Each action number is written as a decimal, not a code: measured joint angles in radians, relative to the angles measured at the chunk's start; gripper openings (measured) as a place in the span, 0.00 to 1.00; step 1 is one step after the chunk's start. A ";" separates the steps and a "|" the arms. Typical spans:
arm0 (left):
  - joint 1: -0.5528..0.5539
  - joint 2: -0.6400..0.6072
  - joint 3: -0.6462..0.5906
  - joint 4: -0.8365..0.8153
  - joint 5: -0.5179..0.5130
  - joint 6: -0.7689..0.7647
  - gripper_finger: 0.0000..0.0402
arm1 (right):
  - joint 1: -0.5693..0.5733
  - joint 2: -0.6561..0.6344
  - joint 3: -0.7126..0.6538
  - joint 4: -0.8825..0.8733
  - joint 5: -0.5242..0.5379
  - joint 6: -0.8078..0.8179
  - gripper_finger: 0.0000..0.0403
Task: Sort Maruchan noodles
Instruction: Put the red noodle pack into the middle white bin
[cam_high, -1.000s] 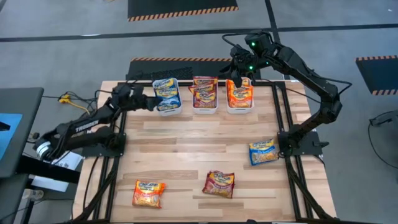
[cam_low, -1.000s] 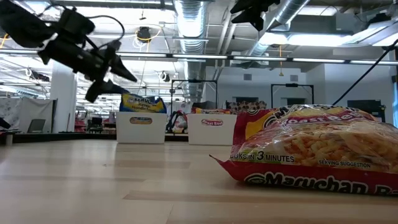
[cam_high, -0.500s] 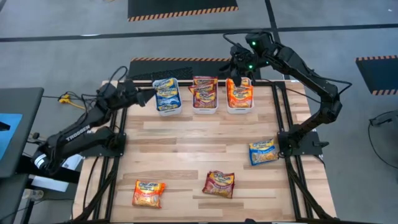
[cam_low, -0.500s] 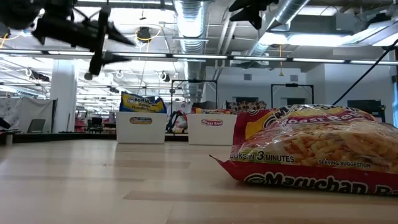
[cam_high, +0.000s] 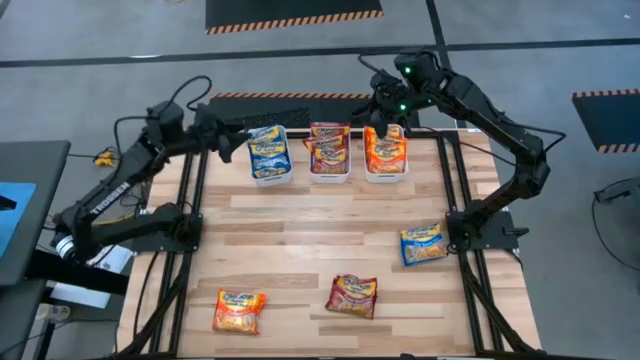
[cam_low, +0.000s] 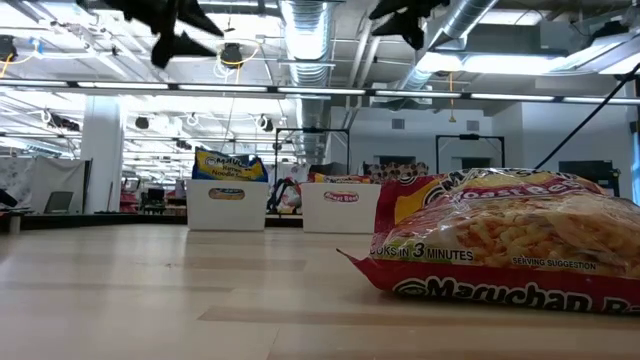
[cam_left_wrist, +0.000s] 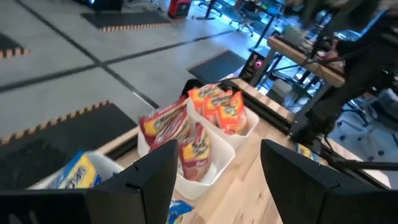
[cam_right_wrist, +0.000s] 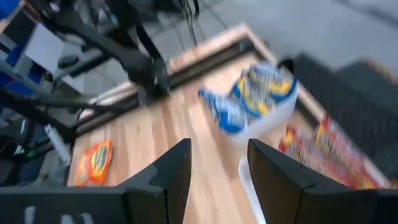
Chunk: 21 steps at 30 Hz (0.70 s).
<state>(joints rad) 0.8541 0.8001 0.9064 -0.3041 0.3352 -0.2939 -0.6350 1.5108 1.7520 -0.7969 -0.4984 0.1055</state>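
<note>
Three white bins stand in a row at the table's far edge: one with blue packets (cam_high: 268, 155), one with maroon packets (cam_high: 330, 152), one with orange packets (cam_high: 385, 155). Loose Maruchan noodles lie flat on the table: a blue packet (cam_high: 424, 243) at the right, a maroon packet (cam_high: 352, 295) near the front, an orange packet (cam_high: 238, 311) at the front left. My left gripper (cam_high: 225, 130) hangs high beside the blue bin, open and empty (cam_left_wrist: 217, 180). My right gripper (cam_high: 385, 115) hovers above the orange bin, open and empty (cam_right_wrist: 217, 180).
Black frame rails (cam_high: 455, 180) run along the table's left and right sides, where the arm bases stand. The bare wood in the table's middle (cam_high: 320, 225) is free room. In the low view the maroon packet (cam_low: 510, 240) fills the foreground.
My left gripper has risen well above the table beside the blue bin, rolling about its own axis as it went; its fingers stay open and empty. The packets and bins have not moved.
</note>
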 joint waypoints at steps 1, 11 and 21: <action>-0.004 -0.002 0.028 -0.023 0.000 0.016 0.54 | 0.000 0.000 0.000 -0.036 0.000 0.000 0.45; -0.030 -0.066 0.107 -0.166 0.000 0.027 0.53 | 0.091 0.001 -0.027 -0.448 -0.001 -0.002 0.45; -0.110 -0.074 0.104 -0.216 0.000 0.037 0.53 | 0.350 0.000 -0.154 -0.530 -0.001 0.169 0.45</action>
<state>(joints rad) 0.7444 0.7265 1.0100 -0.5205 0.3351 -0.2564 -0.2848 1.5108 1.5975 -1.3272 -0.4992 0.2745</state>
